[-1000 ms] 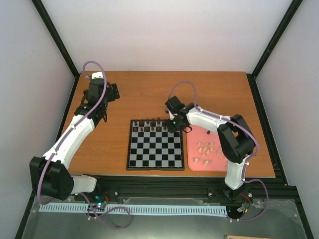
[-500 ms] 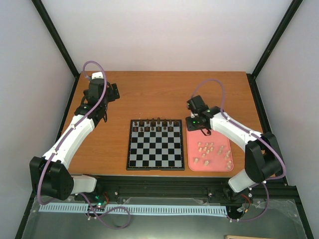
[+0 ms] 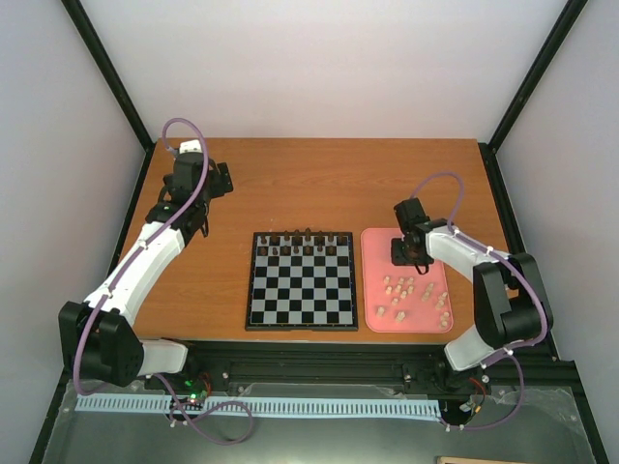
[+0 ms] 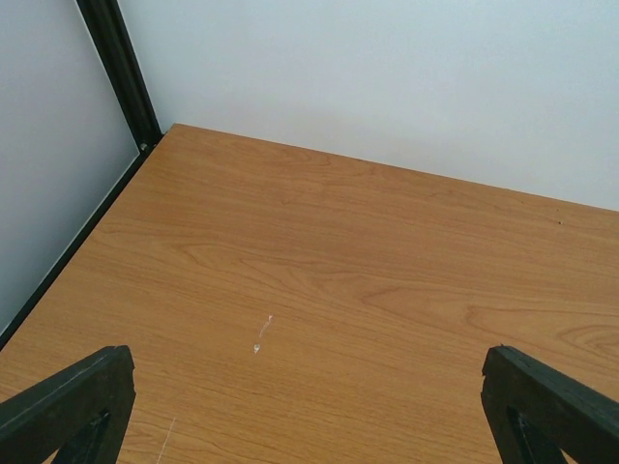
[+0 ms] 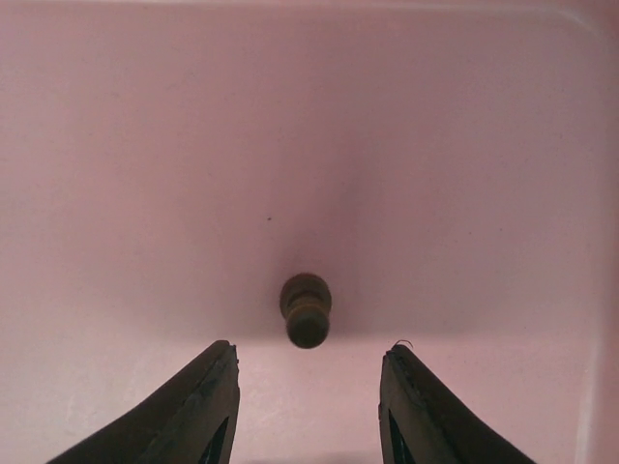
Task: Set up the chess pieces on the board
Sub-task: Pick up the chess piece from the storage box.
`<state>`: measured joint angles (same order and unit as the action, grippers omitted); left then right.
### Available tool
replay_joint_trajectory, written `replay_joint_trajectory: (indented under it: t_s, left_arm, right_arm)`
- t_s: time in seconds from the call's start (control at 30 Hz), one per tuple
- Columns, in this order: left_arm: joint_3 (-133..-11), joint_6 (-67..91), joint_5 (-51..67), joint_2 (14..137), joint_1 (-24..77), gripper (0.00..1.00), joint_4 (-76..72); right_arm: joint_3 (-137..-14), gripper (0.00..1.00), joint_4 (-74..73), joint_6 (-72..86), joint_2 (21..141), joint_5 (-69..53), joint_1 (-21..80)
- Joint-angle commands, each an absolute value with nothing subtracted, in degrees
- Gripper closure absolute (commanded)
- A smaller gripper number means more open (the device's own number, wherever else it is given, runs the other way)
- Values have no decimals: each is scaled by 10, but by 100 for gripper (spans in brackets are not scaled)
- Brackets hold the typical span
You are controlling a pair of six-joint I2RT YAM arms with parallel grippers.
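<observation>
Board [image 3: 301, 290]: you had dark pieces [image 3: 300, 244] on its far rows only.
Pink tray [image 3: 377, 251]: pale pieces [image 3: 411, 295] lay there, unplaced.
Left gripper [image 4: 308, 358]: jaws stood open above the table [image 3: 290, 184].
Right gripper [image 5: 309, 358]: jaws stood open over one dark piece [image 5: 307, 309] in the tray.

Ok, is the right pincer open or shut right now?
Open: the right pincer shows a clear gap between its fingers, with the dark chess piece on the pink tray ahead, ungripped.

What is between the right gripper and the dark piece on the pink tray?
Nothing visible. The dark piece sits alone on bare pink tray, centred just ahead of the open right gripper, touching neither finger. The pale pieces lie nearer the arm bases, out of the path.
</observation>
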<state>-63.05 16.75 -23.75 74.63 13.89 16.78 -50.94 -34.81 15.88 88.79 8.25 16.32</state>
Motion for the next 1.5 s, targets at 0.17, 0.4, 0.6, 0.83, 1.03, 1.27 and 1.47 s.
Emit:
replay_joint_trajectory:
  t_s: [0.17,0.4,0.6,0.83,1.03,1.27,1.47]
  left_arm:
    - [-654,167,-232,750,141,0,161]
    - [-655,166,-231,751,141,0,161]
    - [-654,166,-233,750,140,0,160]
    - [-655,166,-233,751,140,0,160]
    - [-656,166,-233,753,140,0,161]
    - [-656,166,-235,753,141,0,162]
    - [-656,164,-240,751,141,0,163]
  right_arm:
    - [-506,68,-313,161,911,92,143]
    - [-525,72,-310,159,931,82,141]
    - [-529,74,-306,158,942,78,141]
    - [-529,91,-303,157,931,67,141]
    - [-558,93,-325,159,902,44,166]
    - [-645,93,-357,169,938,36,275]
    - [-695,93,-362,170,1004,12,334]
